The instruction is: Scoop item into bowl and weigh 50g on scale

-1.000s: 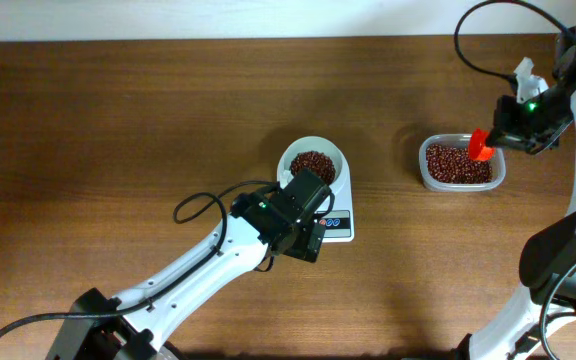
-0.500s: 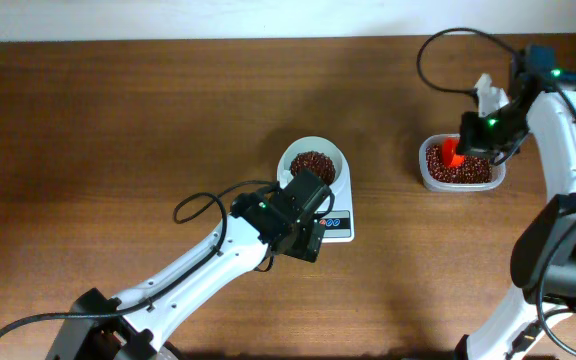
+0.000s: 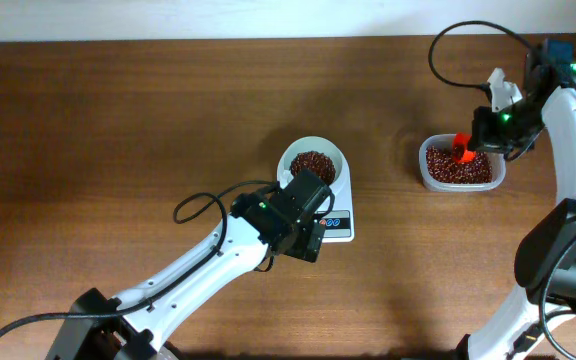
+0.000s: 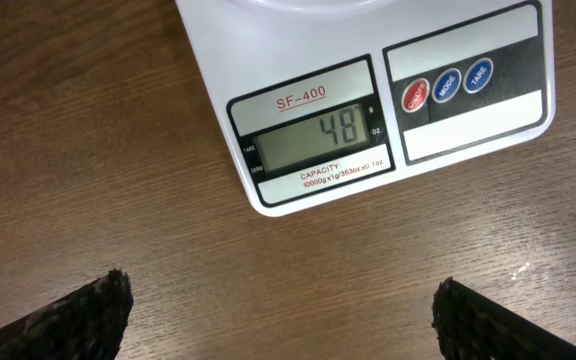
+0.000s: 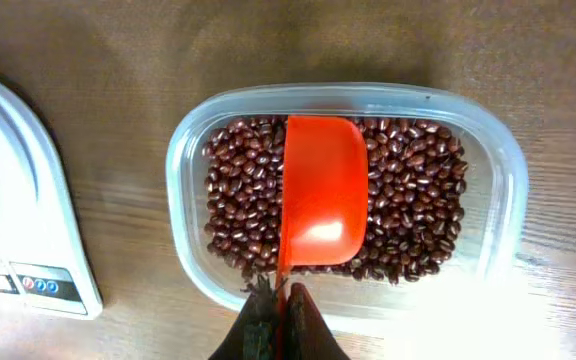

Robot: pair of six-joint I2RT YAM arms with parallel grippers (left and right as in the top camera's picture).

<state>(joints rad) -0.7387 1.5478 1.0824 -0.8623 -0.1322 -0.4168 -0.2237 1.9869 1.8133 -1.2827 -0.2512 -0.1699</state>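
Note:
A white bowl [image 3: 315, 163] with red-brown beans [image 3: 312, 164] sits on the white scale [image 3: 336, 222]. In the left wrist view the scale [image 4: 368, 90] display reads 48. My left gripper [image 4: 283, 315] hovers open over bare wood just in front of the scale, its black fingertips [image 4: 83, 310] far apart. More beans [image 5: 408, 210] fill a clear plastic container [image 5: 183, 150] at the right. My right gripper [image 5: 281, 310] is shut on the handle of an orange scoop [image 5: 323, 190] that is dipped into those beans. Overhead, the orange scoop [image 3: 460, 148] sits in the container [image 3: 459, 165].
A black cable [image 3: 200, 203] loops on the table left of the left arm. The pale wall edge [image 3: 268, 18] runs along the table's far side. The right arm's base [image 3: 558, 260] stands at the right edge.
My right gripper swung the scoop left and down into the container, then back slightly right. The left arm has not moved.

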